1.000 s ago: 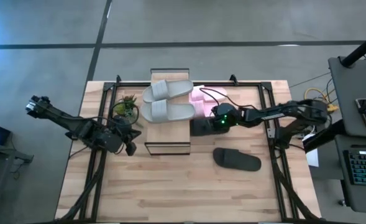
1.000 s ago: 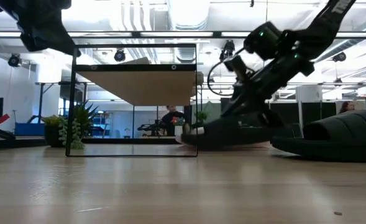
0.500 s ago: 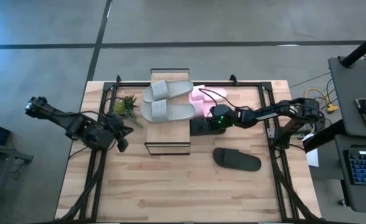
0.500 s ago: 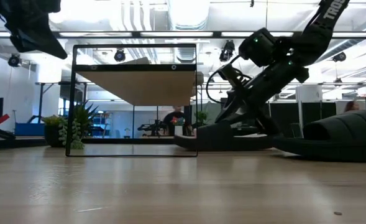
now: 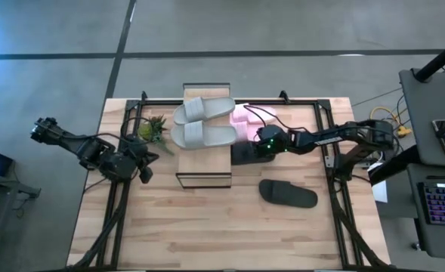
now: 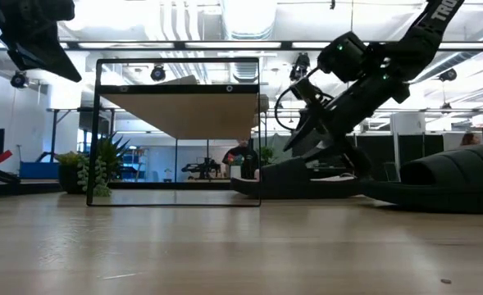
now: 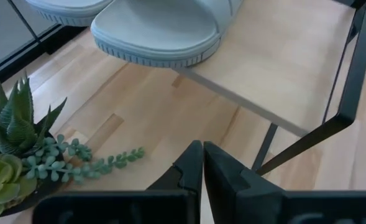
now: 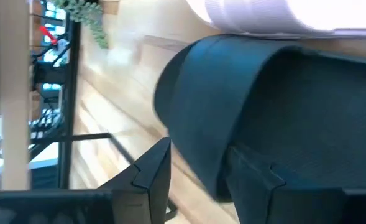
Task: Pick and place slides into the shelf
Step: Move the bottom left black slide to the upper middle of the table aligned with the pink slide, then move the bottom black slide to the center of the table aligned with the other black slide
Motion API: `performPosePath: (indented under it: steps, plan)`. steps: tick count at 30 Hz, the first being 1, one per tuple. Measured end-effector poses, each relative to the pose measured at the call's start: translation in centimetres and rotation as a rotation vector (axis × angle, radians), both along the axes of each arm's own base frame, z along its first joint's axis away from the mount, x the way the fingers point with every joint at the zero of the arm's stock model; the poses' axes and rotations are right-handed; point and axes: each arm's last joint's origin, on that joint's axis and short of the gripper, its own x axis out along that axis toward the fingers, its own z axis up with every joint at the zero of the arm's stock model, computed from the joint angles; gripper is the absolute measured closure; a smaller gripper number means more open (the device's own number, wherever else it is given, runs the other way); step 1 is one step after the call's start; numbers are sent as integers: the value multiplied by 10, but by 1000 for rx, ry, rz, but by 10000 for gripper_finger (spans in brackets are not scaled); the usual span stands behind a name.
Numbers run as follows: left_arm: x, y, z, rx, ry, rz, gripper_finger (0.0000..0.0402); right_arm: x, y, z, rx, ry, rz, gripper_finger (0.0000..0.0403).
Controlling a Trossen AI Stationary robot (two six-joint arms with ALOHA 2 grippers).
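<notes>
The shelf (image 5: 207,162) stands mid-table with two grey slides (image 5: 205,109) (image 5: 205,134) lying on its plank top. Two pink slides lie on the table just right of it. One black slide (image 8: 282,93) lies flat on the table, its end against the shelf's right side (image 6: 260,176). My right gripper (image 8: 198,180) is open, its fingers standing on either side of that slide's side edge. My left gripper (image 7: 202,168) is shut on nothing, held up left of the shelf, near a small plant (image 5: 152,130). My right gripper comes at the black slide slanting down from the table's right. Its fingers (image 8: 257,180) stand apart, on either side of the slide's side edge (image 8: 217,177). I cannot tell whether a finger touches it. The slide rests on the table.
A second black slide (image 5: 288,194) lies on the table nearer the front, right of centre. The potted plant (image 6: 97,168) stands left of the shelf. Black frame rails (image 5: 328,143) run along the table's left and right sides. Bare wood stretches along the near edge.
My right gripper has opened and let the black slide go. It first carried the slide a little toward the shelf. The slide's end has come down from a slight tilt to lie flat on the table. My left gripper has drawn back toward the table's left edge.
</notes>
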Motion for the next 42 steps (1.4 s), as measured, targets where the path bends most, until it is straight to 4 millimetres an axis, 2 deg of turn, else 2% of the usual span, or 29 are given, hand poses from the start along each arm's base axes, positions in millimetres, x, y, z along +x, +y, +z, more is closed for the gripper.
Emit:
performPosePath:
  steps: [6,13,18,23,34,42]
  plan:
    - [-6,3,0,-3,-2,-2,402,-12,4,10,21,57,7,268]
    - [-13,6,-3,-9,-16,-2,402,-42,15,34,90,150,-13,270]
    - [-17,8,-11,-5,-13,0,402,-65,32,54,175,184,-41,270]
    - [-22,10,-22,-6,-10,0,402,-83,57,64,283,237,-43,276]
    - [-31,14,-21,-29,-64,0,402,-103,117,65,367,326,-116,274]
    - [-35,16,-20,-39,-97,4,402,-119,138,58,388,460,-149,272]
